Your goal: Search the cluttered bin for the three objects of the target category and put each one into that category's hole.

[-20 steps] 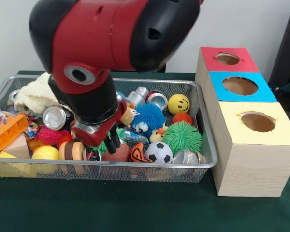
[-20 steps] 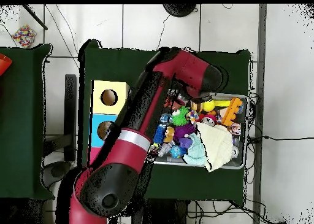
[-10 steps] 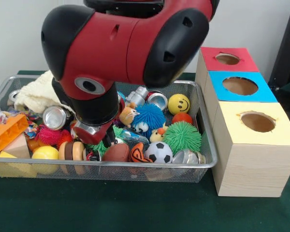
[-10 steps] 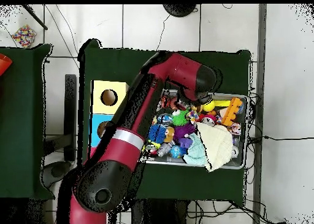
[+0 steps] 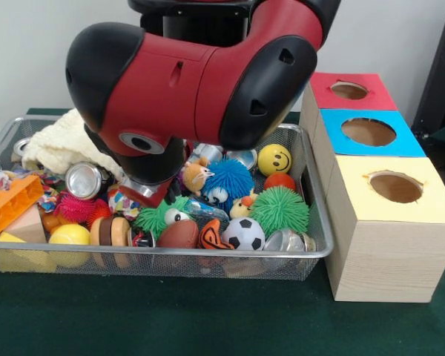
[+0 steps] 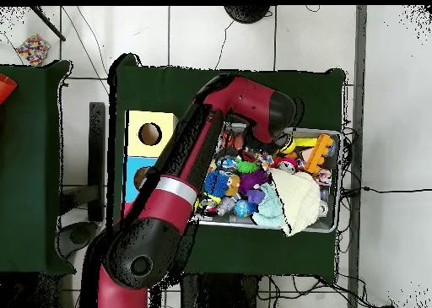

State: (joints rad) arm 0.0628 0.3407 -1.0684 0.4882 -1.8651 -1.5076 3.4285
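The arm (image 5: 200, 81) has moved sideways over the bin (image 5: 311, 222), uncovering the green spiky toy (image 5: 162, 219). Its gripper is mostly hidden now, so I cannot tell its state.

Red arm (image 6: 211, 144) reaches over cluttered bin (image 6: 336, 182).

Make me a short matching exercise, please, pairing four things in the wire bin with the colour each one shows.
Things:
1. smiley ball
2. spiky ball beside the soccer ball
3. fuzzy toy with eyes
4. toy brick at the bin's end away from the boxes

Colours:
a. blue
b. orange
c. yellow
d. green

Pairs: 1-c, 2-d, 3-a, 4-b
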